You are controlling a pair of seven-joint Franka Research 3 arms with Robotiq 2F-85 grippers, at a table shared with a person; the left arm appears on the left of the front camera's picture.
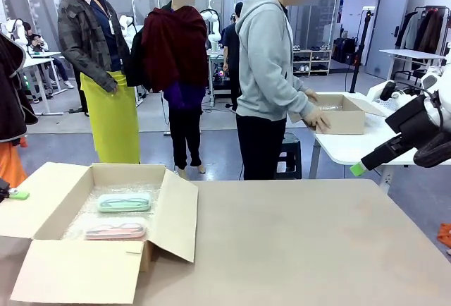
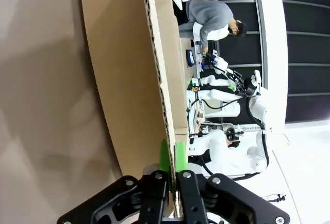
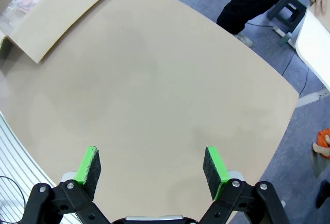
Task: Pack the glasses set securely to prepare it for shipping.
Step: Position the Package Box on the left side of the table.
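An open cardboard box (image 1: 106, 264) sits on the left of the table, lined with bubble wrap. Inside lie the glasses set: a mint green case (image 1: 124, 202) toward the back and a pink case (image 1: 115, 231) nearer the front. My left gripper (image 1: 15, 194) is at the box's left flap (image 1: 32, 204). In the left wrist view that gripper (image 2: 172, 154) is shut on the flap's edge (image 2: 154, 69). My right gripper (image 1: 359, 168) hangs open above the table's right side. Nothing sits between its green pads (image 3: 90, 164), and the box's right flap (image 3: 62, 12) lies far off.
The tan table (image 1: 303, 249) is bare to the right of the box. A person in a grey hoodie (image 1: 268, 59) stands beyond the far edge, hands at another cardboard box (image 1: 342, 115) on a white side table (image 1: 352, 147). A black stool (image 1: 287, 154) stands there.
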